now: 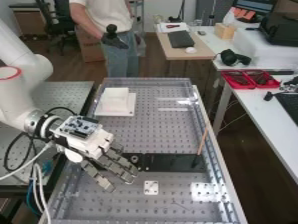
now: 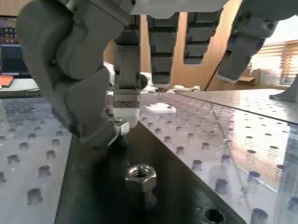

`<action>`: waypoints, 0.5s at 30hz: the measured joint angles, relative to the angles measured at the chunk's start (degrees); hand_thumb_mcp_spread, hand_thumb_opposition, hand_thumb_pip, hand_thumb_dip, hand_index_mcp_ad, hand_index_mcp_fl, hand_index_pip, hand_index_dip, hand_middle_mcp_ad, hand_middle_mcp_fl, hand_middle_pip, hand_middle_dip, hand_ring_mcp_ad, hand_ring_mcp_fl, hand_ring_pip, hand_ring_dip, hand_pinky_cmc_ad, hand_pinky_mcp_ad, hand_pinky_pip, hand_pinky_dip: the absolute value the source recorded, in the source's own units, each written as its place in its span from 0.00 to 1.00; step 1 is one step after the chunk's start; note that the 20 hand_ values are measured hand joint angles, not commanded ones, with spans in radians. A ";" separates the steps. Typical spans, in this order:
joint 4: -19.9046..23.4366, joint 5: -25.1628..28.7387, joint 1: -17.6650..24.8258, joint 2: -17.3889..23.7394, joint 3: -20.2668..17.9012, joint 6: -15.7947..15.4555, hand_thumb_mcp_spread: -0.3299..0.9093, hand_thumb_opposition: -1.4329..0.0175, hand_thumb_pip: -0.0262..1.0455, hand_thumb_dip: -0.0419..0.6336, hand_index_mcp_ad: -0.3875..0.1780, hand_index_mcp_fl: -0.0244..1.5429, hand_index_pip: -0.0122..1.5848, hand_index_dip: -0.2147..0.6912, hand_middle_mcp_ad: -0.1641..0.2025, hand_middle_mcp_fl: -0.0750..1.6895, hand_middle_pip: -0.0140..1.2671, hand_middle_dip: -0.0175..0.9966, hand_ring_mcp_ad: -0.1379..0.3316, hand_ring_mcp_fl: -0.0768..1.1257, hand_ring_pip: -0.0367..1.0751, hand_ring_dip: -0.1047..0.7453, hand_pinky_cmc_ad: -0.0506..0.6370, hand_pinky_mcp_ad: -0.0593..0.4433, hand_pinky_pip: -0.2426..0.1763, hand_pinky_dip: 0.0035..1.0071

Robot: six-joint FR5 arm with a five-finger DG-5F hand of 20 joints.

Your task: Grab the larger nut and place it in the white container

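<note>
The hand [image 1: 110,162] is low over the left part of the black bar [image 1: 169,162], with a nut [image 1: 134,159] just beside its fingers. In the wrist view the hand [image 2: 83,75] has its thumb and one finger curled together round the larger nut [image 2: 122,125], of which a small shiny part shows above a dark post. Closer to the wrist camera, the smaller nut [image 2: 141,178] stands upright on the bar, apart from the fingers. The white container [image 1: 116,101] is farther up the bench, beyond the hand.
A thin brown stick [image 1: 202,141] stands slanted near the bar's right end. A small white plate [image 1: 151,188] lies below the bar. Clear raised walls edge the perforated bench. A person stands behind the bench, away from the parts.
</note>
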 joint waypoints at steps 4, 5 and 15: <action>0.07 0.02 -0.09 0.48 0.00 -0.07 0.55 0.35 0.61 0.48 0.59 0.27 0.95 0.34 0.63 0.18 0.12 0.24 0.57 0.09 0.12 0.26 0.60 0.70 0.47 0.40; 0.14 0.04 -0.13 0.79 0.03 -0.11 0.55 0.35 0.58 0.47 0.59 0.29 0.95 0.34 0.63 0.18 0.12 0.24 0.57 0.09 0.12 0.26 0.60 0.70 0.48 0.41; 0.40 -0.16 0.73 4.18 0.33 -0.71 0.55 0.35 0.58 0.48 0.59 0.29 0.95 0.34 0.63 0.20 0.12 0.24 0.57 0.11 0.13 0.26 0.60 0.70 0.52 0.41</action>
